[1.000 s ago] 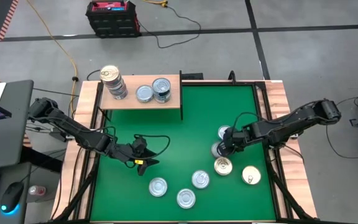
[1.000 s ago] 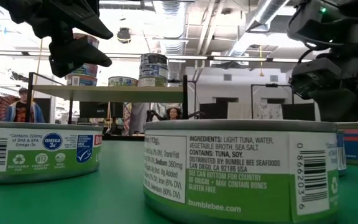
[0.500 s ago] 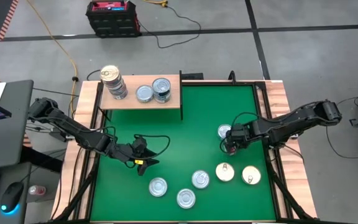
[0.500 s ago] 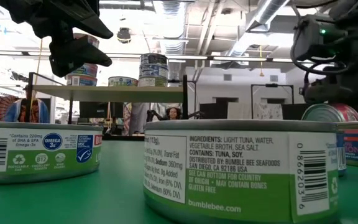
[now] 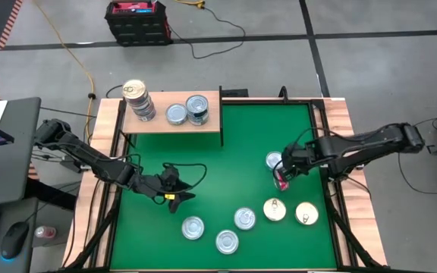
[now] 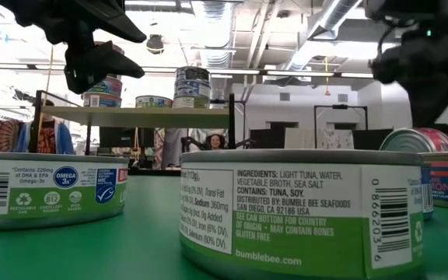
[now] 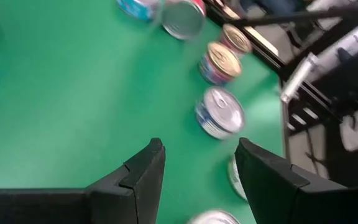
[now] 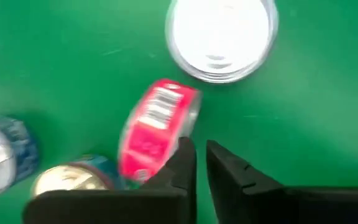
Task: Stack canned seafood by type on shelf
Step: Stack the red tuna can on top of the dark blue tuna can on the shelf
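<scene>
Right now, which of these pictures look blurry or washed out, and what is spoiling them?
Right wrist view: the red-labelled tin is smeared and the silver lid glares white. Left wrist view: the tins look streaked. Low view: bright ceiling lights wash out the room, yet the near tin's label reads sharply. High view: evenly lit, crisp.

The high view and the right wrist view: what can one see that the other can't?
Only the high view shows the shelf with its stacked tins, the left gripper waiting open over the green mat, and both whole arms. Only the right wrist view shows close up the red tin tipped on its edge beside the right gripper, whose fingers are nearly together and empty. Both show the silver tin flat nearby.
</scene>
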You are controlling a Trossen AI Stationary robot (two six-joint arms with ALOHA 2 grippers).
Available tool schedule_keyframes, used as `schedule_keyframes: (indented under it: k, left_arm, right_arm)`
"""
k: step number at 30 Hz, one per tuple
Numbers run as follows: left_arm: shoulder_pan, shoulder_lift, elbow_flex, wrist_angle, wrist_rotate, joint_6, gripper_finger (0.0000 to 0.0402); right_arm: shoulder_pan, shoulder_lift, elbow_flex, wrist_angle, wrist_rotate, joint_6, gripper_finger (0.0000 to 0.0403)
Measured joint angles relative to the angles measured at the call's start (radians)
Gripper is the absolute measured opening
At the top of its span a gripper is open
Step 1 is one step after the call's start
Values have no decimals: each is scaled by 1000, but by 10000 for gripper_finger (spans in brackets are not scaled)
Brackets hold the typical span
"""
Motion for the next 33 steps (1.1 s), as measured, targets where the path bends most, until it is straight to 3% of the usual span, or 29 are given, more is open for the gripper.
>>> schedule_keyframes:
  k: [6,12,16,22,33]
  left_arm:
    - [24,0,0,-2,-102,-17,190]
    - [65,0,0,-3,-96,-9,221]
    - [85,0,0,-3,-51,-4,254]
    - [85,0,0,-9,2,-4,285]
    - [85,0,0,-8,43,17,286]
  right_arm:
    - [67,59,94,-1,-18,37,142]
    - [122,174,197,-27,-3,82,267]
    - [128,266,221,-112,1,117,311]
    - [157,315,224,-105,38,147,323]
    - [154,332,138,5,48,136,300]
